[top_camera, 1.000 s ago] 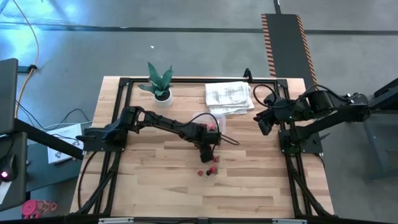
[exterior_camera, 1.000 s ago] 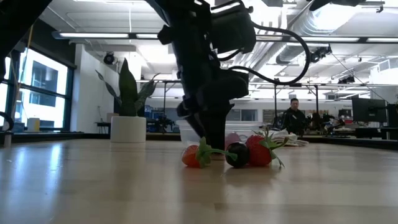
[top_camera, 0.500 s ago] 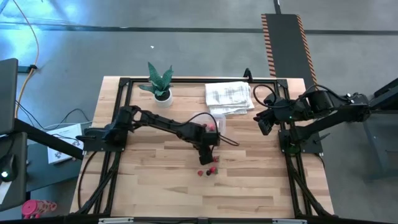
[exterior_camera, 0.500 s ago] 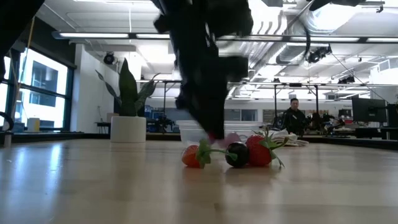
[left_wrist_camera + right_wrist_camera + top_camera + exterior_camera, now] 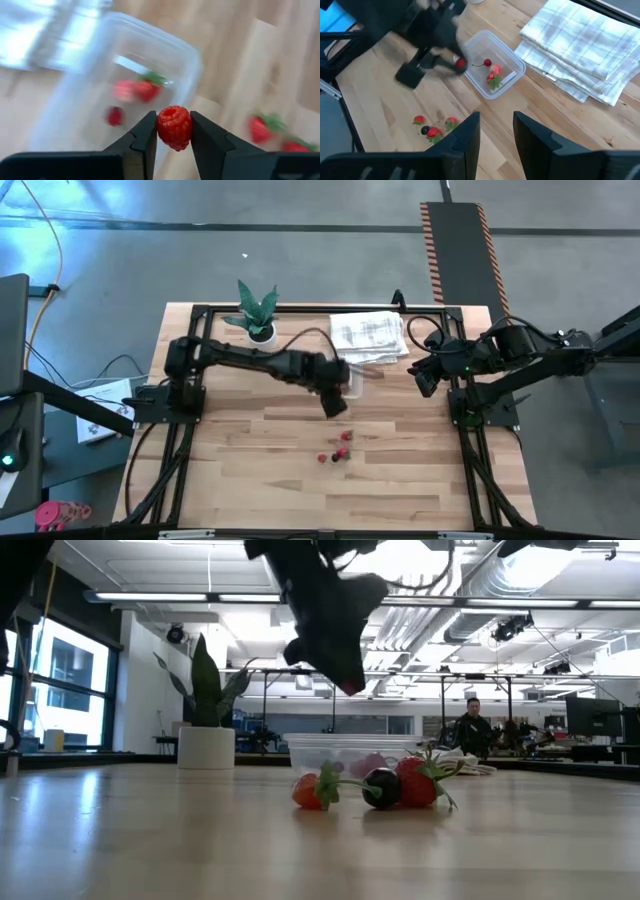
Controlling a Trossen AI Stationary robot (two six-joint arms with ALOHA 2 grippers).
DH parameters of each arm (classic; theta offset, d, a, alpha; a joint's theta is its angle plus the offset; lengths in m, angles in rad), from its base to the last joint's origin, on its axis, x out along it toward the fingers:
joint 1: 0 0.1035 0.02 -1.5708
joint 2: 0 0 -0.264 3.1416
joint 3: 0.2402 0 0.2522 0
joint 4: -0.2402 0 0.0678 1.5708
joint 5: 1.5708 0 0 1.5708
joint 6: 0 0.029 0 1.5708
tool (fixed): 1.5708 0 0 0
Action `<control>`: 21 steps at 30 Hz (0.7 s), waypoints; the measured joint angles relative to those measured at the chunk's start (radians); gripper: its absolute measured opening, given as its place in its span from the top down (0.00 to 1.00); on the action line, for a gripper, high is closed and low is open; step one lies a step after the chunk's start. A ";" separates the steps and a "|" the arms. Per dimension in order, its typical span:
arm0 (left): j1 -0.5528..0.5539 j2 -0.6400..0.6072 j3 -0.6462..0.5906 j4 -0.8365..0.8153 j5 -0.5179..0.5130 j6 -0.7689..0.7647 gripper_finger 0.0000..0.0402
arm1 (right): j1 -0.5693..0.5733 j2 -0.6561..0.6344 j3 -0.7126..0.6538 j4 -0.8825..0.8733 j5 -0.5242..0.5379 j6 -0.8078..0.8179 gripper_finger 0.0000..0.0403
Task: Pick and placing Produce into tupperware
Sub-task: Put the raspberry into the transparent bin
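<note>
My left gripper (image 5: 336, 402) hangs above the table just near of the clear tupperware (image 5: 352, 376), shut on a red raspberry (image 5: 174, 126). In the low view the gripper (image 5: 345, 680) is well above the tabletop. The tupperware (image 5: 125, 70) holds two or three red pieces (image 5: 145, 90). Loose produce (image 5: 336, 452) lies on the wood nearer the near edge: three strawberries (image 5: 312, 790) (image 5: 418, 783) and a dark cherry (image 5: 381, 788). My right gripper (image 5: 425, 375) waits, open (image 5: 495, 135), at the table's right side. My left gripper pinches the raspberry between its two fingers (image 5: 145, 137), one on each side of the berry's body (image 5: 174, 131). The fingers come from above, slanting down. The berry is lifted clear of the table, with its top showing above the fingertips.
A folded white towel (image 5: 367, 336) lies at the far edge, right behind the tupperware. A small potted plant (image 5: 258, 316) stands at the far left. Bare wood stretches across the near half of the table around the loose produce.
My left gripper has risen from the tabletop beside the loose produce, carrying the raspberry up, and has moved toward the far edge and the tupperware. The four pieces on the table have stayed where they were.
</note>
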 joint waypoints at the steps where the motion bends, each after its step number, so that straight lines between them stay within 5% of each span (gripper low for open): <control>1: 0.014 0.005 0.000 0.000 -0.001 0.005 0.77 | 0.000 0.000 0.000 0.000 0.000 0.004 0.73; 11: 0.132 0.035 0.000 -0.036 0.063 0.024 0.78 | 0.000 0.000 0.000 0.000 0.000 0.006 0.73; 21: 0.126 0.108 0.000 -0.062 0.107 0.044 0.75 | 0.000 0.000 0.000 0.000 0.000 0.007 0.73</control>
